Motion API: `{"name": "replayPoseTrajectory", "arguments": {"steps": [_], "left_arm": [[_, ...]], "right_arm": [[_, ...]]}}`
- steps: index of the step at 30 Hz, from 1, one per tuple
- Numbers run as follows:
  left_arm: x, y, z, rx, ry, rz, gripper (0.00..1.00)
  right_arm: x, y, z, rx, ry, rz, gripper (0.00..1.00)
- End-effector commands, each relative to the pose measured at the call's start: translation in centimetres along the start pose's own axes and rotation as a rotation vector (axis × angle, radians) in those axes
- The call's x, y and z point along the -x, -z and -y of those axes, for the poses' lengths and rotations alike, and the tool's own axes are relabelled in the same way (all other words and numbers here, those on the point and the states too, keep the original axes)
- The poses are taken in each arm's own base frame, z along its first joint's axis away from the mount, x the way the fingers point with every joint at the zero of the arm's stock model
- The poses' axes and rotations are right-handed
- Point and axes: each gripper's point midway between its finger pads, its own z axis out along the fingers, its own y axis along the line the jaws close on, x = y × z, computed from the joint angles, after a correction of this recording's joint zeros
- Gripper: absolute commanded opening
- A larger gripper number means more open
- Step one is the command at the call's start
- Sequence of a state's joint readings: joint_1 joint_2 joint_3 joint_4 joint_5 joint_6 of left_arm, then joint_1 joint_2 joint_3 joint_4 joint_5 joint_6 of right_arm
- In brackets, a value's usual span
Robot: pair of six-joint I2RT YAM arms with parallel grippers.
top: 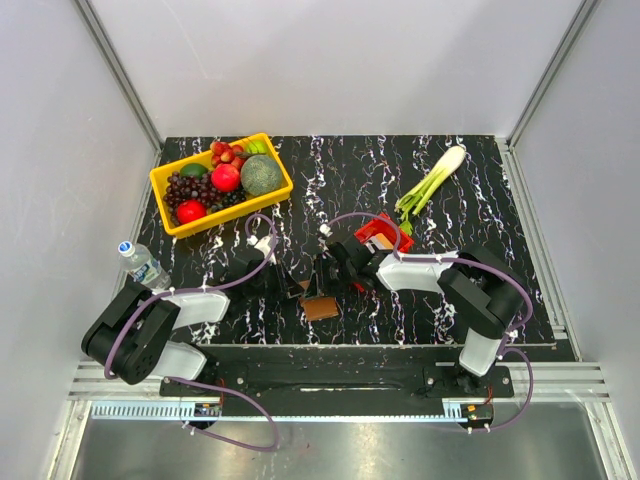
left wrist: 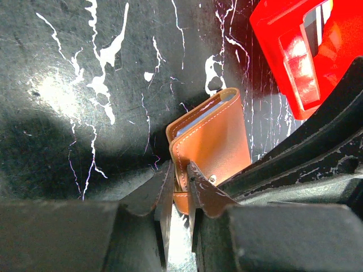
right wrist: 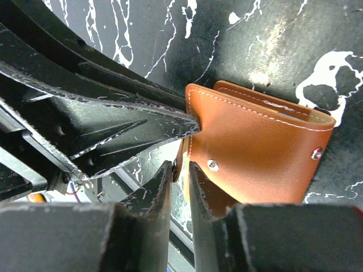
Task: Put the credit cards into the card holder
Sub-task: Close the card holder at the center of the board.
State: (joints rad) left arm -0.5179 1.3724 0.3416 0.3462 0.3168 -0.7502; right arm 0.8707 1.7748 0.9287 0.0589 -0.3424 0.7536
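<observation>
On the black, white-veined table [top: 350,170], close to the middle of its near edge, the left gripper [left wrist: 180,170] and right gripper [right wrist: 179,167] each pinch an edge of the card holder [right wrist: 255,141]. It is a folded tan leather wallet with pale stitching, silver snaps [right wrist: 212,165] and a sliver of blue inside.

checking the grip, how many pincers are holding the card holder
2: the left pincer clamps one edge of the card holder; the right pincer pinches its edge beside the snap.
</observation>
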Motion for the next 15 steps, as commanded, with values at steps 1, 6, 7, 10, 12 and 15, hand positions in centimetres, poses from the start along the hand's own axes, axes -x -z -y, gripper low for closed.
{"name": "replayPoseTrajectory", "arguments": {"steps": [1,6,7,10,12,15], "left_arm": [[1.08,-0.08,0.62,-0.024,-0.024,0.041,0.18],[1.04,-0.12,0.64,-0.025,-0.024,0.038,0.18],[1.07,-0.12,0.66,-0.026,-0.024,0.039,0.18],[1.04,-0.14,0.63,-0.025,-0.024,0.038,0.18],[1.09,-0.17,0.62,-0.024,-0.024,0.039,0.18],[0.98,-0.17,0.55,-0.023,-0.024,0.036,0.18]], "right_arm": [[1.41,0.63,-1.33,0.001,0.044,0.047,0.24],[1.66,0.85,-1.14,-0.015,0.05,0.056,0.24],[1.53,0.85,-1.14,-0.016,0.05,0.052,0.24],[1.66,0.91,-1.32,-0.012,0.057,0.054,0.22],[1.73,0.98,-1.38,-0.011,0.061,0.057,0.17],[1.94,1.05,-1.5,-0.01,0.063,0.062,0.15]]}}
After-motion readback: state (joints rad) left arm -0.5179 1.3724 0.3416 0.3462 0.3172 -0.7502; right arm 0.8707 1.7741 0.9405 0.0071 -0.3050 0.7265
